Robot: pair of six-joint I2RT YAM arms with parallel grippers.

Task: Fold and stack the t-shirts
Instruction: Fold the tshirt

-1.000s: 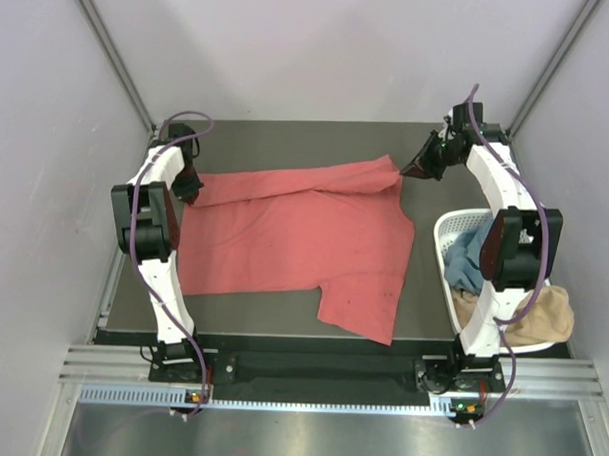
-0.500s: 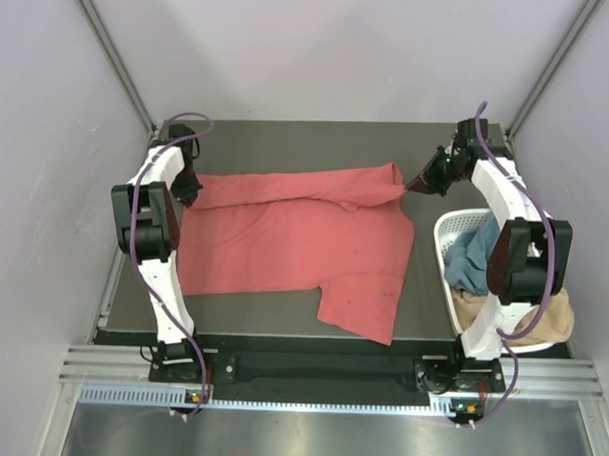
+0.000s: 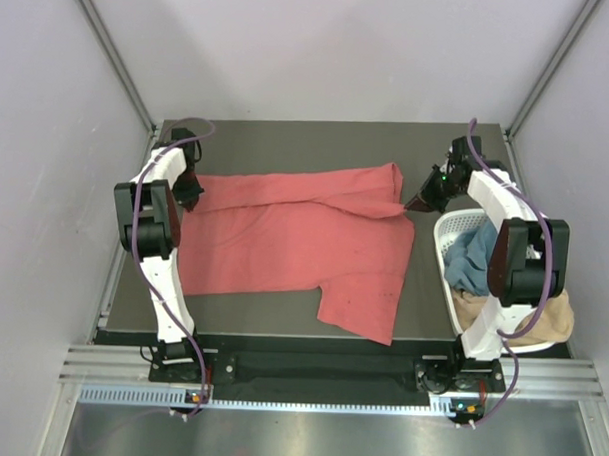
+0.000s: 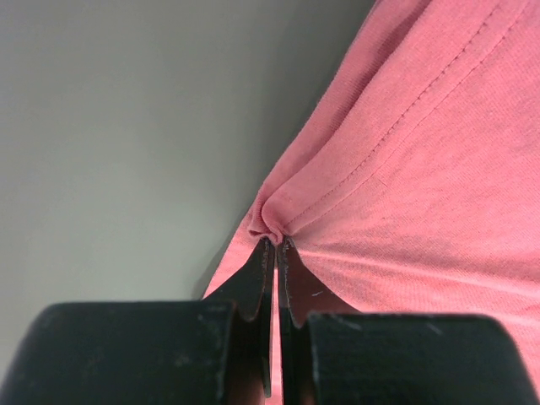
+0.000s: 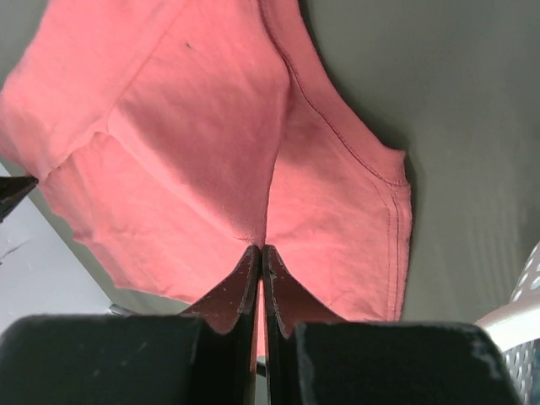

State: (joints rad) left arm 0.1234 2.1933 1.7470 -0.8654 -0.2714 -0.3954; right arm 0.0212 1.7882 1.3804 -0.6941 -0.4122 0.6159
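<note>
A coral-red t-shirt (image 3: pixel 304 238) lies spread across the dark table, its far edge folded over. My left gripper (image 3: pixel 191 194) is shut on the shirt's far left corner; the left wrist view shows the cloth (image 4: pixel 405 169) bunched between the closed fingertips (image 4: pixel 276 245). My right gripper (image 3: pixel 418 200) is shut on the shirt's far right corner; the right wrist view shows the cloth (image 5: pixel 211 126) pinched at the closed fingertips (image 5: pixel 261 249). A blue shirt (image 3: pixel 471 256) and a tan shirt (image 3: pixel 536 318) lie in the basket.
A white slotted basket (image 3: pixel 446 231) stands at the table's right edge, close beside my right gripper; its rim shows in the right wrist view (image 5: pixel 519 316). Grey walls enclose the table (image 3: pixel 287 142) on three sides.
My right gripper has pulled the shirt's far right corner toward the near side, next to the basket. The folded far edge now lies flatter. The left gripper has barely moved.
</note>
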